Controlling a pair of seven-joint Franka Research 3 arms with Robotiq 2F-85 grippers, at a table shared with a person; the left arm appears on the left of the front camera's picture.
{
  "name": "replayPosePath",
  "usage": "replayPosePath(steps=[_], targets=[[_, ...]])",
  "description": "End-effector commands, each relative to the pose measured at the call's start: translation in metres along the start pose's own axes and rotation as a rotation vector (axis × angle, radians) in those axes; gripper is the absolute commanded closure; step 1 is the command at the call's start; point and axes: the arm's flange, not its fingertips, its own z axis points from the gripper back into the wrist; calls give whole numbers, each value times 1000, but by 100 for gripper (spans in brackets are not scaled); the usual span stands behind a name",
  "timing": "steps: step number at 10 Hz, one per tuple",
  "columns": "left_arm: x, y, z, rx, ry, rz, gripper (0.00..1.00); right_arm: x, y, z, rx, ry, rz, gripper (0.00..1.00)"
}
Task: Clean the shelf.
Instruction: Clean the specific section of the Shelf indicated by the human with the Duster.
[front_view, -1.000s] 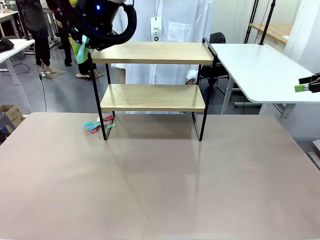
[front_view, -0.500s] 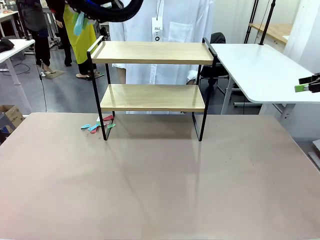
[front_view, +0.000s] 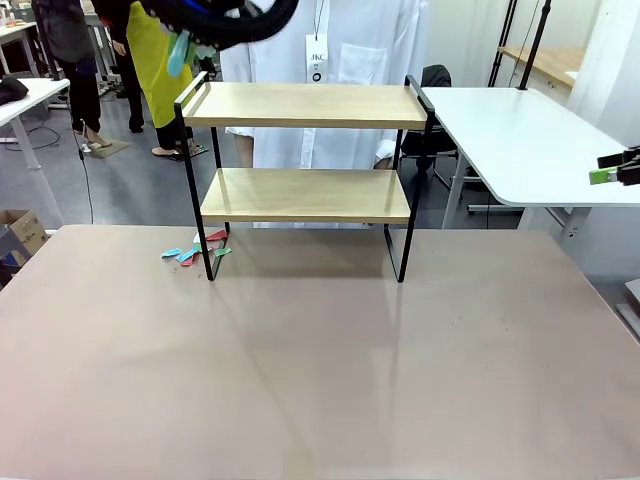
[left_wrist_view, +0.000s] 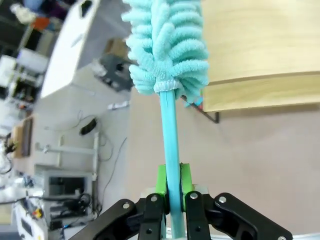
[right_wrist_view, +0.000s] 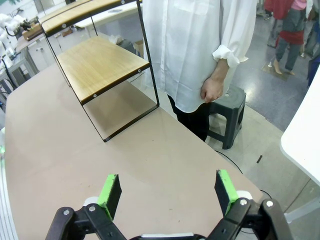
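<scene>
The tan worktop (front_view: 320, 380) spreads wide, and the shelf (front_view: 305, 105) stands on its far half, two light wooden boards in a thin black frame with raised side rails. Behind the shelf a person (front_view: 350, 40) in a white coat stands close to its far edge; in the right wrist view one hand (right_wrist_view: 212, 90) hangs curled at the person's side, above a dark stool (right_wrist_view: 227, 117). To the right of the shelf a white table (front_view: 520, 140) angles away, just clear of the right rail.

The left arm (front_view: 230, 15) reaches in above the shelf's upper left corner. Its left gripper (left_wrist_view: 172, 186) is clamped narrow on the thin teal handle of a microfibre duster (left_wrist_view: 167, 45), the green pads (left_wrist_view: 161, 180) pressed to either side of the stick. The fluffy head sits out beyond the pads, over the edge of a wooden board of the shelf. From the front the head (front_view: 180, 52) hangs just above the left rail, and whether it touches the shelf cannot be told.

The right gripper (right_wrist_view: 169, 192) is well off to the right of the shelf, past the white table's edge, jaws spread wide and holding nothing, touching nothing.

A few small scraps (front_view: 195, 250), red, blue and green, lie on the worktop beside the shelf's front left foot.
</scene>
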Motion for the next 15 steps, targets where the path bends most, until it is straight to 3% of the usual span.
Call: replayPosePath(steps=[1,6,8,11,15], targets=[[-27,57,-17,-124,-16,-86,87,2,2,-1,1,-2,4,0],[-68,133,-20,-524,-49,-339,87,2,2,-1,1,-2,4,0],[-83,140,-28,-629,-46,-528,87,2,2,-1,1,-2,4,0],[-98,130,-45,-739,-98,-813,87,2,2,-1,1,-2,4,0],[-110,91,-87,-672,38,-1098,87,2,2,-1,1,-2,4,0]])
